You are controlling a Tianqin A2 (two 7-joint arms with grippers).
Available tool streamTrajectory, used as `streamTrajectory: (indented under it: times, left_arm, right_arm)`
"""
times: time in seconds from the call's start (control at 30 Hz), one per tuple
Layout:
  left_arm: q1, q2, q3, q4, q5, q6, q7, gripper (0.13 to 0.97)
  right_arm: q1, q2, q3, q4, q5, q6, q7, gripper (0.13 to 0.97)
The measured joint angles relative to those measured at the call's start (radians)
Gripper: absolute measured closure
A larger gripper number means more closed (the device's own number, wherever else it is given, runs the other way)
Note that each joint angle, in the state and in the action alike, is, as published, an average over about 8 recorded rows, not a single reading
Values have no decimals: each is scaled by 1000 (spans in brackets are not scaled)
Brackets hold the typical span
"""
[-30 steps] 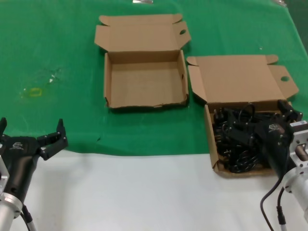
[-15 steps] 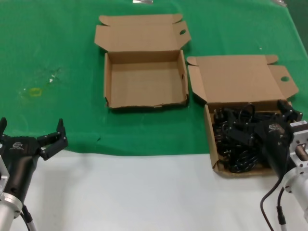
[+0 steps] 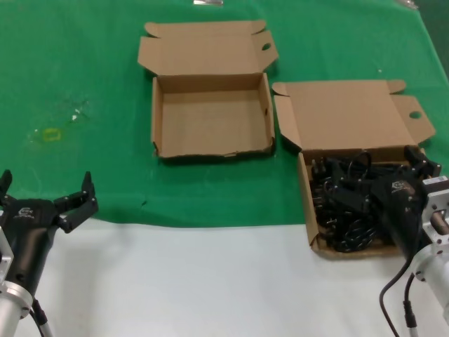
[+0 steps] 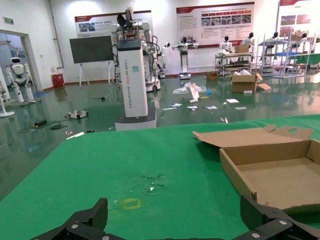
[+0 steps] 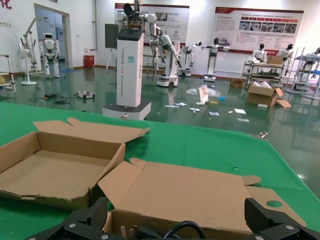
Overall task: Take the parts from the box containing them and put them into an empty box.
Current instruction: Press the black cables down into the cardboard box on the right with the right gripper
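Observation:
A tangle of black power cords (image 3: 335, 210) fills the brown box (image 3: 304, 189) at the right; its lid (image 3: 347, 116) lies open behind it. One cord loop (image 5: 185, 230) shows in the right wrist view. My right gripper (image 3: 379, 179) is open, its fingers spread over this box just above the cords, holding nothing. The empty brown box (image 3: 210, 116) stands open farther back, left of the full one, and shows in the right wrist view (image 5: 55, 172) and the left wrist view (image 4: 280, 170). My left gripper (image 3: 45, 193) is open and empty at the front left.
Green cloth (image 3: 77, 70) covers the back of the table; a white strip (image 3: 210, 281) runs along the front. A small yellow mark (image 3: 50, 133) lies on the cloth at the left. The two boxes stand close together.

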Motion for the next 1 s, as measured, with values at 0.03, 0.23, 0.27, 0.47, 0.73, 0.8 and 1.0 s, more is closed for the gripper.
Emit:
streamTrajectory:
  times: [0.03, 0.23, 0.27, 0.47, 0.73, 0.8, 1.0]
  left_arm:
    - [0, 0, 0, 0, 0, 0, 0, 166]
    - [0, 0, 0, 0, 0, 0, 0, 217]
    - [0, 0, 0, 0, 0, 0, 0, 232]
    - [0, 0, 0, 0, 0, 0, 0, 311]
    - [0, 0, 0, 0, 0, 0, 0, 433]
    - [0, 0, 0, 0, 0, 0, 0, 482]
    - [0, 0, 0, 0, 0, 0, 0, 615]
  right_arm:
    - [0, 0, 0, 0, 0, 0, 0, 129]
    - [1, -5, 4, 2, -1, -3, -3, 129]
    - [1, -6, 5, 2, -2, -4, -4, 129]
    - [8, -3, -6, 7, -3, 0, -7, 129]
    - [37, 102, -112, 20, 48, 45, 9, 129]
    - [51, 148, -153, 26, 78, 60, 14, 129]
    - [114, 302, -288, 41, 169, 84, 34, 129]
